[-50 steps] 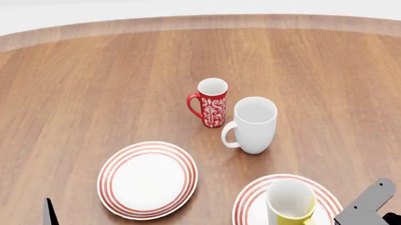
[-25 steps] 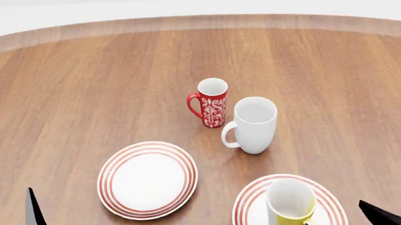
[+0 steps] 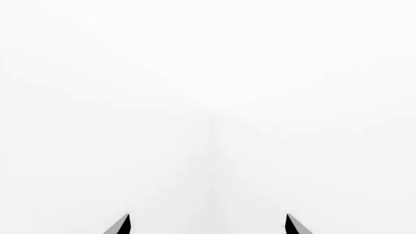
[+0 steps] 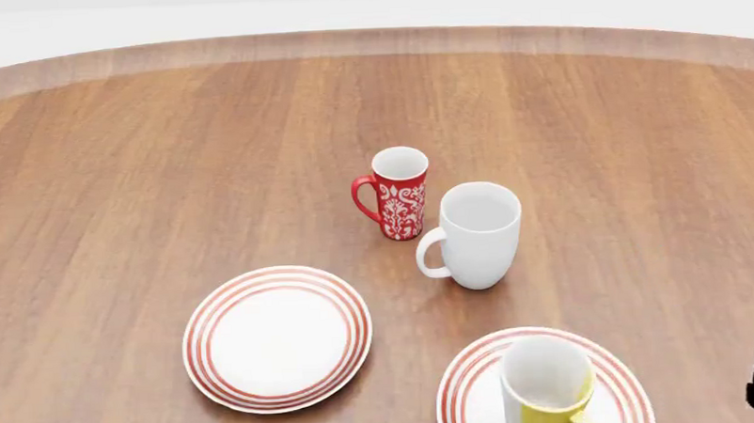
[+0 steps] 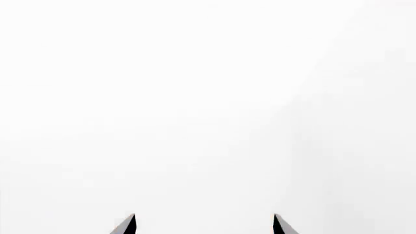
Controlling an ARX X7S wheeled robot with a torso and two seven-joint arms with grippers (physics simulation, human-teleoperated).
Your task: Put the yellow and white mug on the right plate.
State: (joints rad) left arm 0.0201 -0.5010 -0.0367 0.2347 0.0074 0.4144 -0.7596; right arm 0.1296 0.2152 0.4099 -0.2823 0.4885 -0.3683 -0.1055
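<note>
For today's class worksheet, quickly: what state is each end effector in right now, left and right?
Left end effector: open, fingertips apart, holding nothing.
Right end effector: open, fingertips apart, holding nothing.

left hand [image 3: 206, 225]: fingertips apart, holding nothing | right hand [image 5: 202, 225]: fingertips apart, holding nothing

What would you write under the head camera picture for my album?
Yellow and white mug standing on the right plate, other mugs behind.
</note>
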